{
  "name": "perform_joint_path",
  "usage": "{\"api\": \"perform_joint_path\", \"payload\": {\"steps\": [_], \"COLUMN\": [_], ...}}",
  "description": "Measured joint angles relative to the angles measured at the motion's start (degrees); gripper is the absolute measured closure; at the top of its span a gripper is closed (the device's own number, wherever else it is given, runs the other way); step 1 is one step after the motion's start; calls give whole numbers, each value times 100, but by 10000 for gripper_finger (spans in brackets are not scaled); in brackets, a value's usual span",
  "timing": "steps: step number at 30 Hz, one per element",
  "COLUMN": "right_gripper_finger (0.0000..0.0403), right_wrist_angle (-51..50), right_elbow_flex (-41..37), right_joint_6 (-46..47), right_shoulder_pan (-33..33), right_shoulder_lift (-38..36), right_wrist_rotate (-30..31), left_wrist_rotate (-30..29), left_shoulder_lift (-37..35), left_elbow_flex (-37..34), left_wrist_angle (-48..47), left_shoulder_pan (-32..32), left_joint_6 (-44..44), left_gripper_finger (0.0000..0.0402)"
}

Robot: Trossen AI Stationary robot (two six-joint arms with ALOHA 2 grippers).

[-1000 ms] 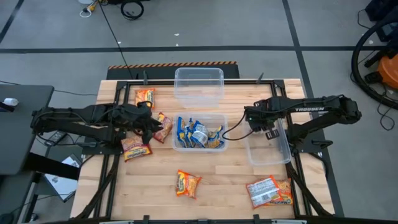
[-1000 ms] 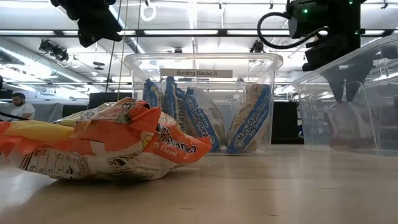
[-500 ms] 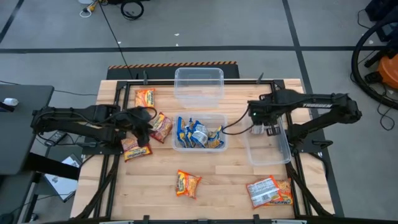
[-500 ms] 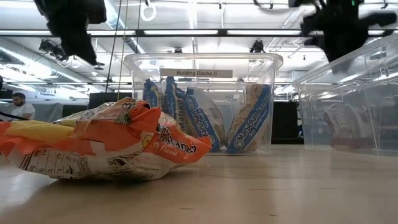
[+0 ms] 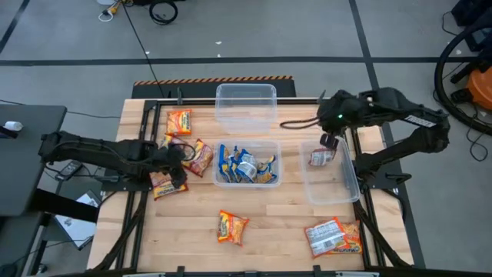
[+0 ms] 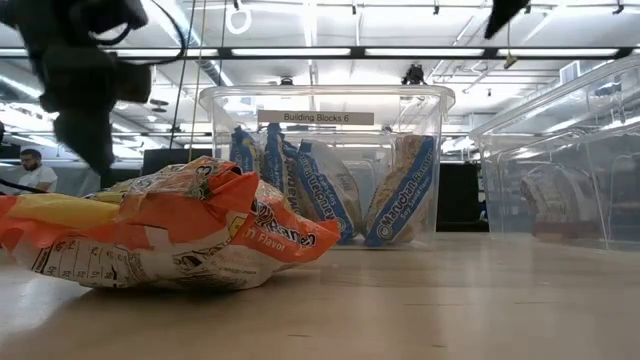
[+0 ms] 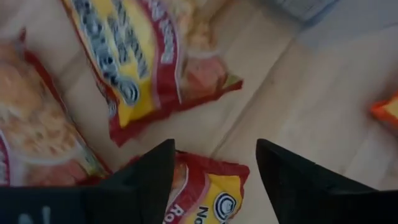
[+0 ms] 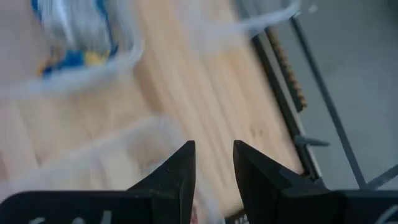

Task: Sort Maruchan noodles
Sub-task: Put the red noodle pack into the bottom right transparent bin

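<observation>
My left gripper is open and low over a red-and-yellow noodle packet that lies flat on the table. A second red-and-yellow packet lies just ahead of it. My right gripper is open and raised over the far end of the right-hand clear tub. A pale red packet lies in that tub. Several blue packets stand in the middle tub.
An empty clear tub stands at the far edge. Loose packets lie flat on the wood: an orange one far left, an orange one near the middle, and a larger red-white one near right.
My right gripper has risen and pulled back toward the table's far right, nearly out of the low view. A pale red packet now shows in the right tub where the gripper stood. My left gripper has come down and shifted a little toward the left edge, over the red-and-yellow packets.
</observation>
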Motion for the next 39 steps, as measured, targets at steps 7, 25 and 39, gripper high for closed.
{"api": "perform_joint_path", "payload": {"steps": [7, 25, 39], "right_gripper_finger": [288, 288, 288], "right_wrist_angle": [828, 995, 997], "right_elbow_flex": [23, 21, 18], "right_joint_6": [-96, 335, 377], "right_shoulder_pan": [-11, -17, -9], "right_shoulder_lift": [-116, -79, -77], "right_wrist_rotate": [452, 489, 196], "left_wrist_rotate": [-716, 188, 229], "left_shoulder_lift": [323, 2014, 2356], "left_elbow_flex": [-344, -197, -193], "left_wrist_angle": [662, 577, 1023], "left_shoulder_pan": [13, 1463, 1245], "left_joint_6": [173, 1380, 1176], "left_gripper_finger": [182, 194, 325]}}
